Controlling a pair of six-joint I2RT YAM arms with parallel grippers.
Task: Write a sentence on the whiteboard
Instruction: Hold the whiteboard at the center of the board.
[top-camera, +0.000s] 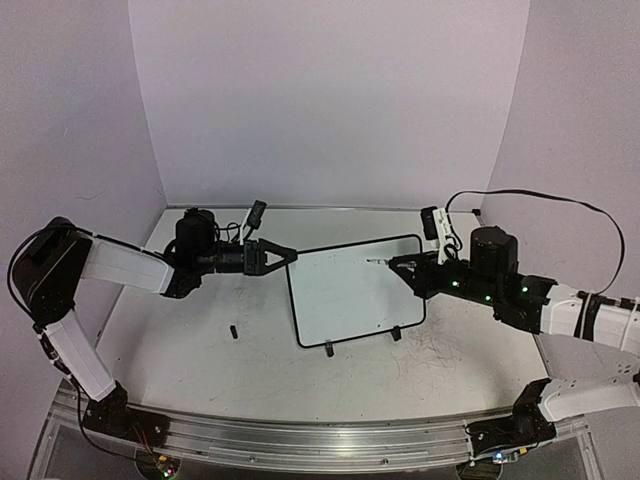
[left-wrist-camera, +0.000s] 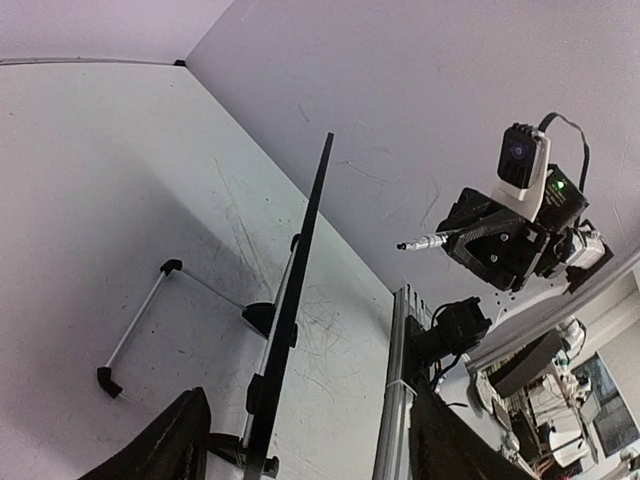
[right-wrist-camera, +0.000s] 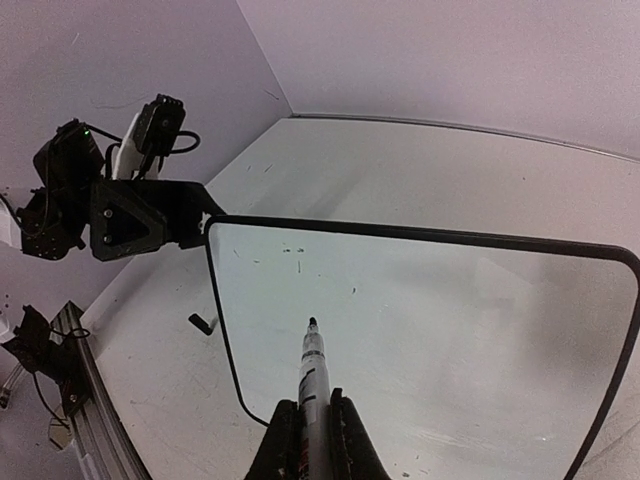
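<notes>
The whiteboard (top-camera: 355, 292) stands tilted on two black feet in the middle of the table. Its face (right-wrist-camera: 430, 330) bears only a few small dark specks and a short stroke; no sentence shows. My right gripper (right-wrist-camera: 315, 402) is shut on a marker (right-wrist-camera: 311, 365), tip uncapped and pointing over the board's upper middle. From above, the right gripper (top-camera: 405, 266) sits at the board's upper right. My left gripper (top-camera: 285, 255) is at the board's top left corner. In the left wrist view the board's black frame (left-wrist-camera: 300, 270) runs edge-on between wide-apart fingers (left-wrist-camera: 165, 445); the left gripper (left-wrist-camera: 305, 405) is open.
A small black marker cap (top-camera: 233, 331) lies on the scuffed tabletop left of the board and also shows in the right wrist view (right-wrist-camera: 203, 323). Pale walls close the table at the back and sides. An aluminium rail (top-camera: 300, 440) runs along the near edge.
</notes>
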